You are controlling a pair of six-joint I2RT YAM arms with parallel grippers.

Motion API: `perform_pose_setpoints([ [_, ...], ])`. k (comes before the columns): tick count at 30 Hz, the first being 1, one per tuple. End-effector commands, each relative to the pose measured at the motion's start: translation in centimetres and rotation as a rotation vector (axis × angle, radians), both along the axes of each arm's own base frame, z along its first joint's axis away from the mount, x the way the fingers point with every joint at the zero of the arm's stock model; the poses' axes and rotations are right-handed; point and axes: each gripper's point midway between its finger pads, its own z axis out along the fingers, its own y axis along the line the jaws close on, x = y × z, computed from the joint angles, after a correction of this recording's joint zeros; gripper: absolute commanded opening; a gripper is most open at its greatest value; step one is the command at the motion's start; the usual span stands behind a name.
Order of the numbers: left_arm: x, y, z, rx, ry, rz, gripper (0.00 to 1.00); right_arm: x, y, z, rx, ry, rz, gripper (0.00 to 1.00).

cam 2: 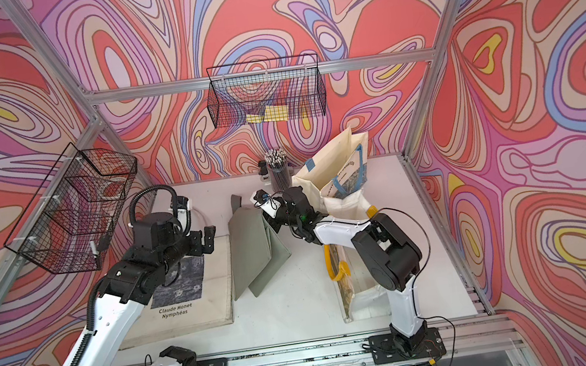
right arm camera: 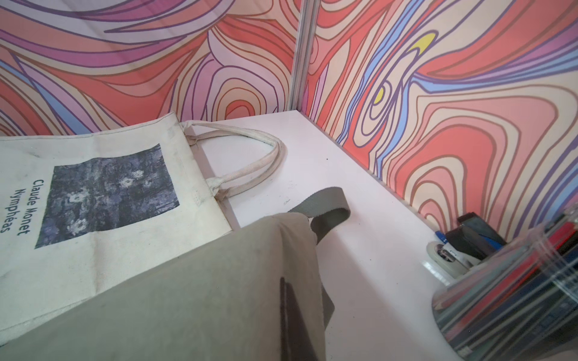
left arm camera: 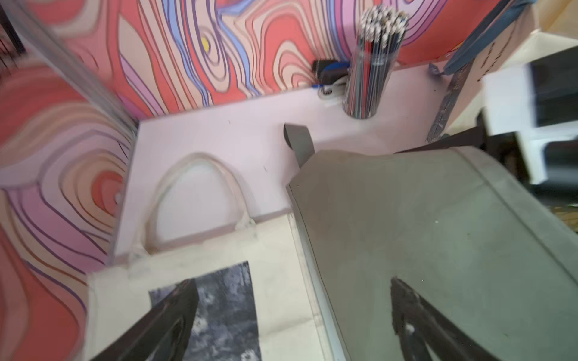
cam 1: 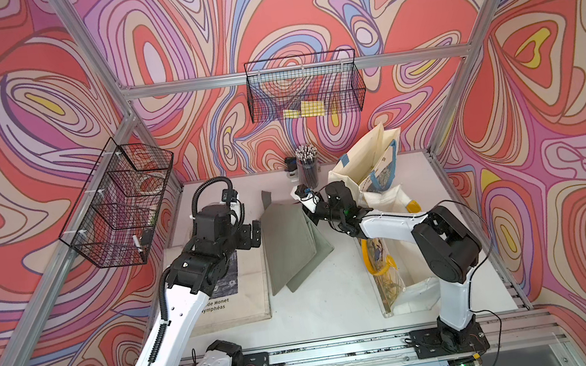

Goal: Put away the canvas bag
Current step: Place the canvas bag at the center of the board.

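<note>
white table bears green bag, right hand pinching it.

Fingertips of the right gripper are buried under the green canvas bag, only a dark strip showing. Beside that bag, the left arm covers much of the cream tote. The left wrist view is smeared throughout. Behind the bag, a dark device is too small to identify.

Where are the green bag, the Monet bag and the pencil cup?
green bag (cam 1: 288, 246), in a top view, on its flat middle panel.
Monet bag (cam 2: 217, 278), in a top view, on plain cloth beside the print.
pencil cup (cam 1: 307, 172), in a top view, on its clear side.
</note>
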Motion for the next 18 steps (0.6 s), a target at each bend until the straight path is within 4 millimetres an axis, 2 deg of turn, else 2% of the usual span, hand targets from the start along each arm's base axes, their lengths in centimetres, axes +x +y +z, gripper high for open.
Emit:
perform_pose_setpoints([
  [1, 0.6, -1.2, -1.8, -0.291, 0.094, 0.046, 0.99, -1.2, -0.4, 2.4, -0.018, -0.152, 0.032, 0.00],
  [11, 3.3, -3.4, -10.4, -0.488, 0.297, 0.071, 0.99, -2.3, -1.5, 0.1, -0.145, -0.245, 0.023, 0.00],
  [15, 3.5, -3.6, -13.9, -0.483, 0.397, 0.101, 0.99, -2.1, -2.0, -0.4, -0.198, -0.293, 0.004, 0.00],
  [18, 3.5, -3.6, -15.4, -0.477, 0.443, 0.112, 0.99, -2.2, -2.3, -0.6, -0.248, -0.315, 0.009, 0.03],
])
